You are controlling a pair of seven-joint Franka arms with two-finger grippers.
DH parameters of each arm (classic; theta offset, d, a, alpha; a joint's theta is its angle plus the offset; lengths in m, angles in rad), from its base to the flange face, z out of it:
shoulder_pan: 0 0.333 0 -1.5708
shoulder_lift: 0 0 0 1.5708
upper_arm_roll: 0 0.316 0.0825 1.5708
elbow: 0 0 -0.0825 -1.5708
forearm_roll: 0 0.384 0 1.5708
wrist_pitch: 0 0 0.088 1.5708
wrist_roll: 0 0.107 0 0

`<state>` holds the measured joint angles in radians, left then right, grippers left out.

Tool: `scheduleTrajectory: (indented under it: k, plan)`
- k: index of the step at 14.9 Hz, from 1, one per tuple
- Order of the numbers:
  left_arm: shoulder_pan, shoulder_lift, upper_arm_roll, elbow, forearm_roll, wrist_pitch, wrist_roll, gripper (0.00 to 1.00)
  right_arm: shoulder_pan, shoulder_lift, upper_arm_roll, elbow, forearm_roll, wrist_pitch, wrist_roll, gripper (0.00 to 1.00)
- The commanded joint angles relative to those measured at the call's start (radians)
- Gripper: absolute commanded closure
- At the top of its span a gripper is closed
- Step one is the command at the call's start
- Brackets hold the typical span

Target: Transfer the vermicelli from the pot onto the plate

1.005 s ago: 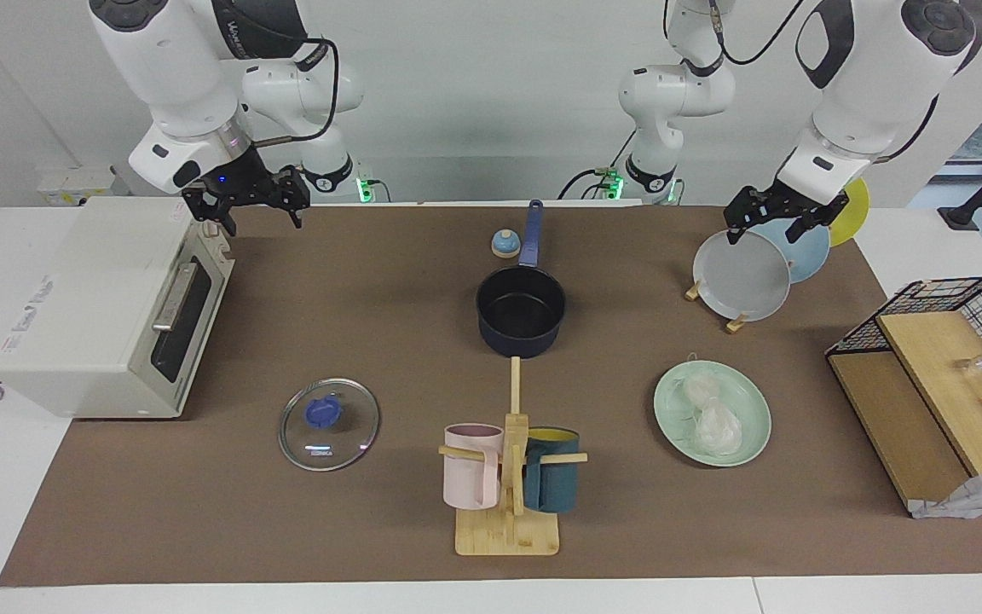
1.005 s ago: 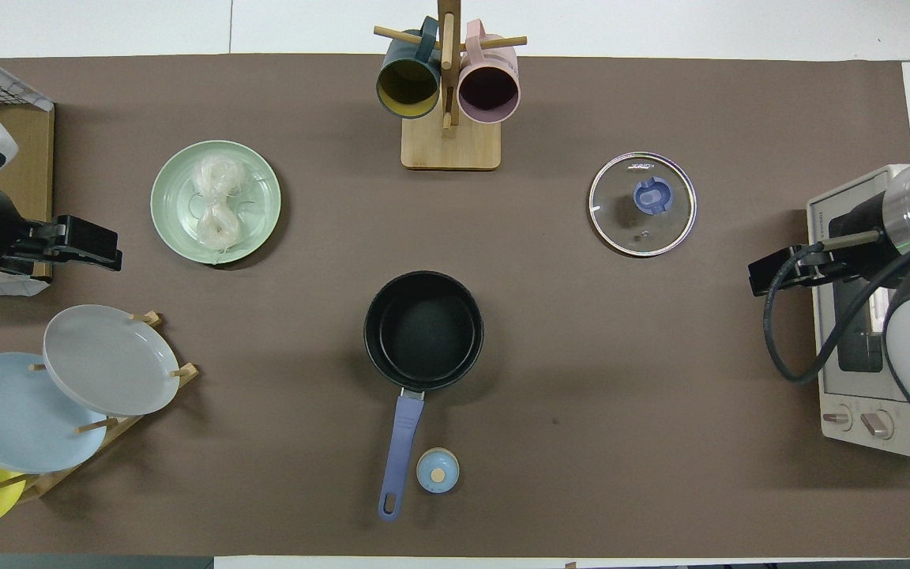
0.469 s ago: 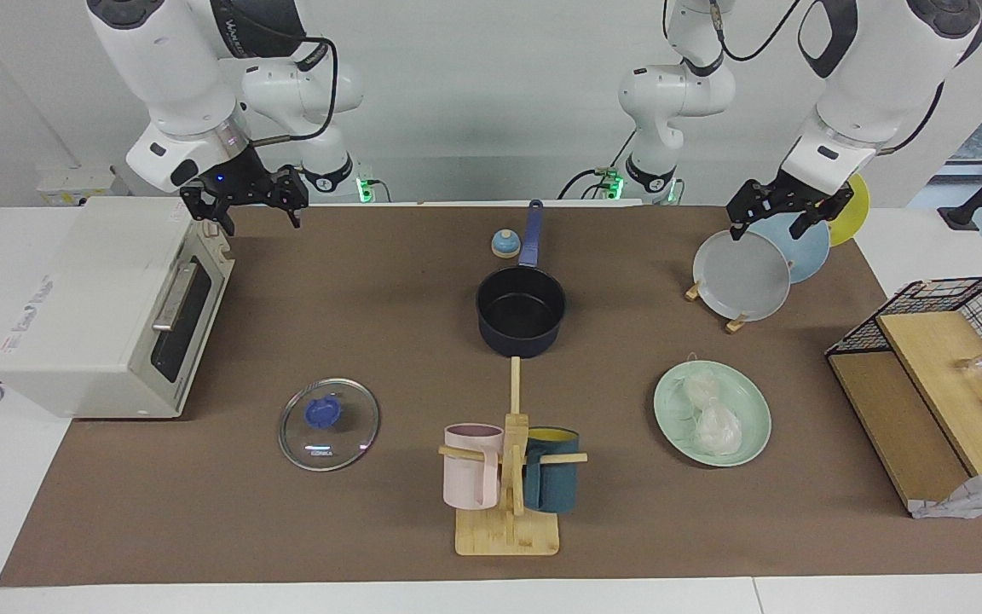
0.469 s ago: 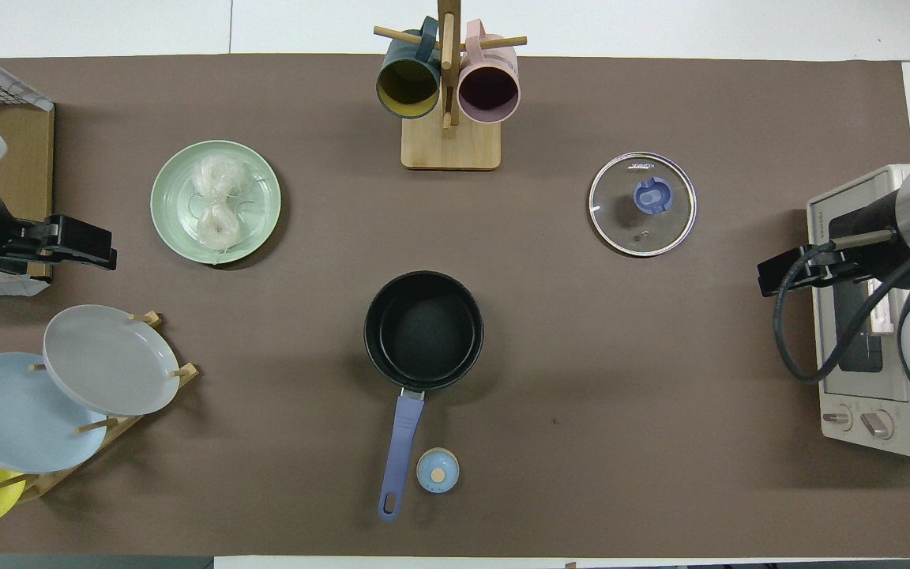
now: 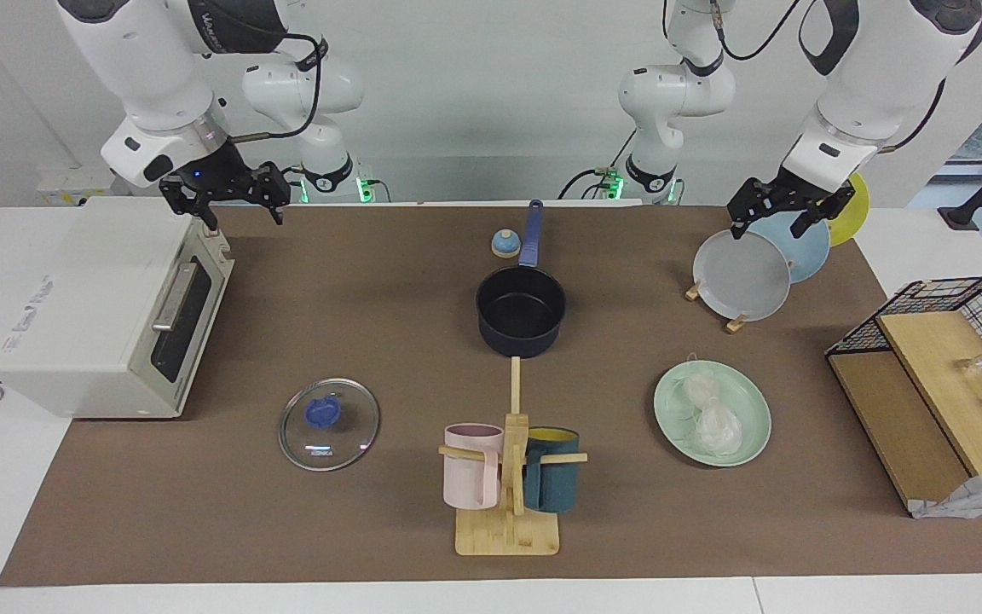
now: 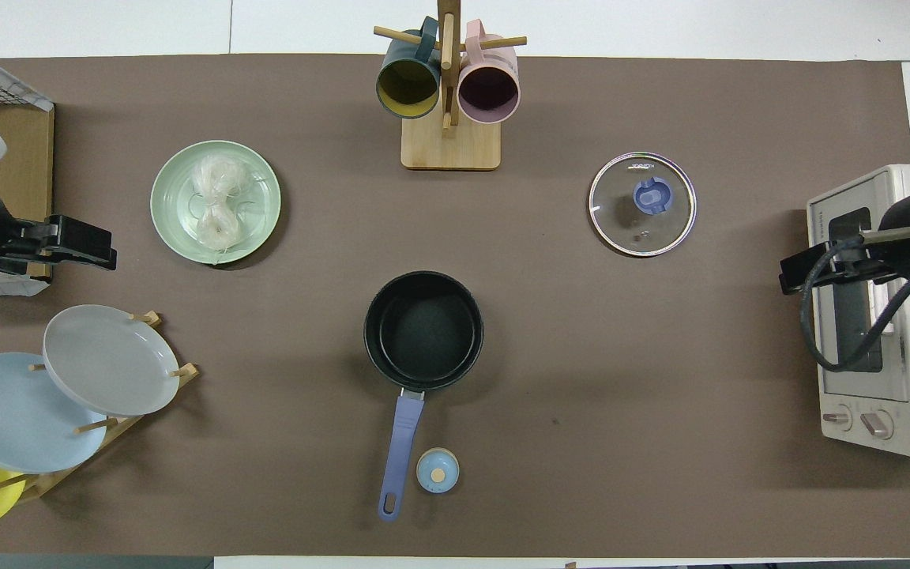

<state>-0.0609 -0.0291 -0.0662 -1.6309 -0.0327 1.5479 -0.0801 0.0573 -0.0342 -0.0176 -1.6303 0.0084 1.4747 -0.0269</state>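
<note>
Vermicelli (image 5: pixel 711 414) on plate (image 5: pixel 753 405), pot (image 5: pixel 521 311) empty, left gripper (image 5: pixel 779 217) & right gripper (image 5: pixel 231 200) raised, fingers spread.

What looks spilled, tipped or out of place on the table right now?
Nothing stands out. The vermicelli sits wholly on the plate, the pot is upright and empty, and its glass lid lies flat on the mat.
</note>
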Motion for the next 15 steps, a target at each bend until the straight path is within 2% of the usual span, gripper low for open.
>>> scheduleTrajectory:
  k: [1, 7, 15]
  plan:
    - [-0.010, -0.014, 0.000, -0.001, 0.010, -0.015, -0.015, 0.00, -0.004, -0.009, -0.053, -0.005, -0.008, -0.004, -0.007, 0.00]
    - [-0.008, -0.014, 0.000, -0.001, 0.010, -0.014, -0.010, 0.00, -0.002, -0.006, -0.071, -0.005, -0.004, 0.055, -0.019, 0.00]
    - [-0.005, -0.014, 0.000, -0.001, 0.010, -0.014, -0.009, 0.00, -0.001, -0.006, -0.061, -0.005, -0.039, 0.061, -0.073, 0.00]
